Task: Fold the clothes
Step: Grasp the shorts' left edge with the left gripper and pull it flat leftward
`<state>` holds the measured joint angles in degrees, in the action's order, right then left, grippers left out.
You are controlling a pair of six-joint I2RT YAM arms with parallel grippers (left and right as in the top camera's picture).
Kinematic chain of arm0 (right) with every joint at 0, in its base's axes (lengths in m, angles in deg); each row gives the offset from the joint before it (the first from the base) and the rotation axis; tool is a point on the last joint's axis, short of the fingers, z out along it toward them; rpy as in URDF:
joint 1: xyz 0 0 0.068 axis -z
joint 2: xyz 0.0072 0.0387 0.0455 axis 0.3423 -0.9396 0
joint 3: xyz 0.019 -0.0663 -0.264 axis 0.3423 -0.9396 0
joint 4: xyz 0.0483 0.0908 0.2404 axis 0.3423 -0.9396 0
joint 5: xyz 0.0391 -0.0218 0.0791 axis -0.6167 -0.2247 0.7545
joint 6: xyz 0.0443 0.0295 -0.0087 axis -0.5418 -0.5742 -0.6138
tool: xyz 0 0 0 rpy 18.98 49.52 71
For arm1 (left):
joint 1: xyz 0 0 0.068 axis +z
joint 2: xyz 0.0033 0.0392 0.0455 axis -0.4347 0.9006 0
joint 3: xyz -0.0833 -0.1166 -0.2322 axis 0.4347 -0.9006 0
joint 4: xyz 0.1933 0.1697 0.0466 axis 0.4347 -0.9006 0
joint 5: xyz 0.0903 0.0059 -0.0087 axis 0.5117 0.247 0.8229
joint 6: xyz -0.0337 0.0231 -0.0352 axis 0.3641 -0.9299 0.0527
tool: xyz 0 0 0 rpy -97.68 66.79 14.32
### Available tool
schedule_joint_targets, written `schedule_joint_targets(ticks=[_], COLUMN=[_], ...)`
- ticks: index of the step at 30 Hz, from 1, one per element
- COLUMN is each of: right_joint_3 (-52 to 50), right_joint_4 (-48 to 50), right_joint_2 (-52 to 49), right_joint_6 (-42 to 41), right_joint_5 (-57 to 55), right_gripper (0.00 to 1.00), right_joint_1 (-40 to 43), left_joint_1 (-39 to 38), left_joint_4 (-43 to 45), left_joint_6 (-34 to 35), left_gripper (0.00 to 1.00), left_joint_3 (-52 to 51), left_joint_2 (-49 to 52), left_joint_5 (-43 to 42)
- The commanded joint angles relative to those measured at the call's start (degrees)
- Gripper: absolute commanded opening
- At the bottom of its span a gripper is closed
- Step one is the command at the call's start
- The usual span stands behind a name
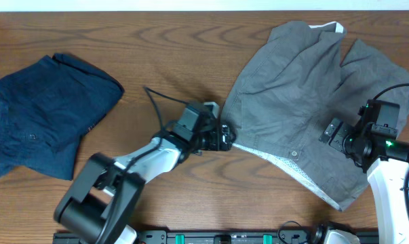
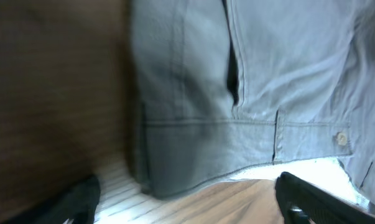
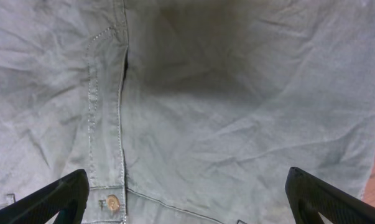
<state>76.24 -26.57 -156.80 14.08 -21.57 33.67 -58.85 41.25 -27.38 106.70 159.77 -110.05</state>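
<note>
The olive-grey shorts point(image 1: 306, 88) lie spread on the right half of the table, waistband toward the front, with a white inner patch point(image 1: 279, 163) showing. The dark navy garment point(image 1: 45, 112) lies crumpled at the far left. My left gripper point(image 1: 226, 135) is open just off the waistband's left corner point(image 2: 168, 162), over bare wood. My right gripper point(image 1: 334, 135) is open above the shorts near the waistband; its view shows the fly seam point(image 3: 122, 93) and a brass button point(image 3: 112, 201) between the fingers point(image 3: 187, 199).
The wooden table point(image 1: 163, 47) runs between the two garments. A black cable point(image 1: 157, 105) loops over the left arm. The table's front edge has a black rail point(image 1: 224, 237).
</note>
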Motion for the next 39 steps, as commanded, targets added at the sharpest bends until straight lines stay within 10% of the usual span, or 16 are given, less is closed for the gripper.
schedule_joint_targets(ticks=[1,5,19,21,23,25,39], right_joint_3=[0.13,0.13,0.13,0.13,0.13,0.13,0.13], right_joint_4=[-0.48,-0.9,-3.54,-3.52,-3.5,-3.76,-6.71], right_joint_2=[0.5,0.5,0.5,0.5,0.46,0.44,0.44], right_joint_6=[1.03,1.03,-4.76,-6.29,-6.32,-6.29,-6.05], right_joint_5=[-0.9,-0.9,-7.06,-6.97,-6.1,-5.92,-2.62], right_gripper=[0.99,0.99,0.99,0.99,0.99,0.99,0.99], right_joint_1=[0.98,0.98,1.84,1.81,1.81,1.81,1.81], left_joint_1=[-1.36,-1.27,21.81,25.46,27.98,29.11,27.87], left_joint_4=[1.49,4.72,2.67,0.63,-4.46,-11.13,-72.61], left_joint_6=[0.39,0.35,-7.61,-7.08,-6.47,-6.49,3.85], left_gripper=[0.76,0.09,0.06,0.17,0.75,0.98,0.98], left_joint_3=[0.59,0.59,14.36,18.56,21.88,23.28,22.8], left_joint_2=[3.61,4.39,-6.58,-6.58,-6.58,-6.58,-6.58], left_joint_5=[0.09,0.55,6.56,6.54,6.16,3.65,12.41])
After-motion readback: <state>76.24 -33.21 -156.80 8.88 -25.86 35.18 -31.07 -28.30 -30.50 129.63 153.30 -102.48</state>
